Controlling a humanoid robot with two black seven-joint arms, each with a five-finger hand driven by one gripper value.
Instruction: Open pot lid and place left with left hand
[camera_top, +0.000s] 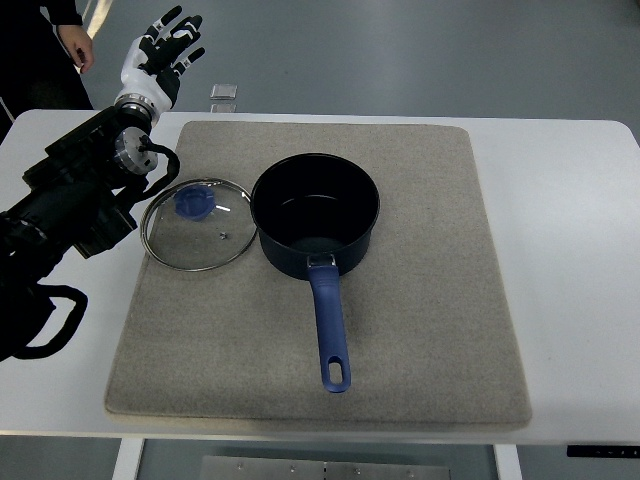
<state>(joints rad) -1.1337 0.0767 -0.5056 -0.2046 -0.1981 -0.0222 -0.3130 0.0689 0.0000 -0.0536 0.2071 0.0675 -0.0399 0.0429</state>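
The glass lid (197, 224) lies flat on the grey mat (420, 330), knob up, just left of the pot (315, 212) and touching or nearly touching its rim. Its blue knob (192, 201) sits toward the lid's upper left. The pot is open, dark inside, nothing visible in it, and its blue handle (330, 325) runs straight down toward the near edge of the mat, with a hanging hole at the tip.

The left hand (162, 52) is up and away beyond the far left corner of the mat, past the white tabletop (570, 260) edge, fingers (186, 31) spread wide and holding nothing. Its black forearm (80, 195) comes in from the left edge and crosses the tabletop, its near side just overlapping the lid's left rim in this view.

A small clear object (224, 96) sits on the far edge of the tabletop, near the hand; too small to identify. At the top left corner, a person's hand (78, 45) and dark sleeve show. No readable writing or brand marks anywhere on pot, lid or mat.
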